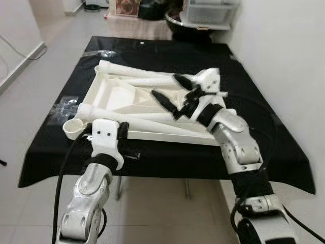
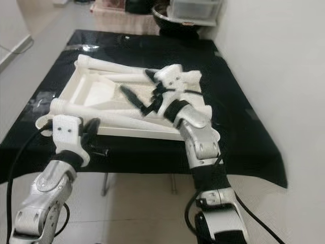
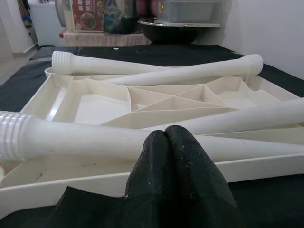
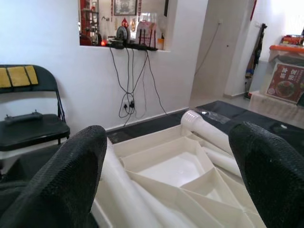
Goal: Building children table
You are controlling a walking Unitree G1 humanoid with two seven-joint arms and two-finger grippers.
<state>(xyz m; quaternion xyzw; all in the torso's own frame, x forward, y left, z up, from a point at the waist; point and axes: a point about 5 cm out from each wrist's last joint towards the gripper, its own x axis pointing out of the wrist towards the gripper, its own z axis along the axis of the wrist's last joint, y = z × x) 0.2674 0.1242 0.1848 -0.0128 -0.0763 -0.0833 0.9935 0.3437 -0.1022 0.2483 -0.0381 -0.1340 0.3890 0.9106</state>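
Work surface: a table draped in a black cloth (image 1: 167, 152), standing before me on a pale tiled floor (image 1: 20, 122).

Tabletop panel: the white plastic tabletop (image 1: 109, 94) lies upside down on the cloth, its ribbed underside facing up; the ribs divide it into triangular and rectangular compartments, seen clearly in my left wrist view (image 3: 95, 107).

Table legs: several long white tubular legs lie loose across the panel. One leg (image 1: 137, 68) runs along the far edge, another (image 1: 132, 118) along the near edge, and others cross diagonally between them. The near leg has a ribbed, threaded end (image 3: 14, 135).

Round cup: a small white socket-like piece (image 1: 74, 128) rests at the near left corner of the panel, by the end of the near leg.

My left gripper (image 3: 173, 142): held low at the near edge of the panel, its two black fingers pressed together with nothing between them, their tips just before the near leg.

My right gripper (image 1: 175, 94): raised over the right half of the panel, its two black fingers (image 4: 71, 166) spread wide apart, holding nothing, above the diagonal legs.

Plastic wrap: crumpled clear film (image 1: 63, 107) lies on the cloth just left of the panel.

Background: a dark bowl (image 1: 195, 25) and a clear storage box (image 1: 208, 11) beyond the table's far end; a black folding chair (image 4: 33, 128) against a white wall.
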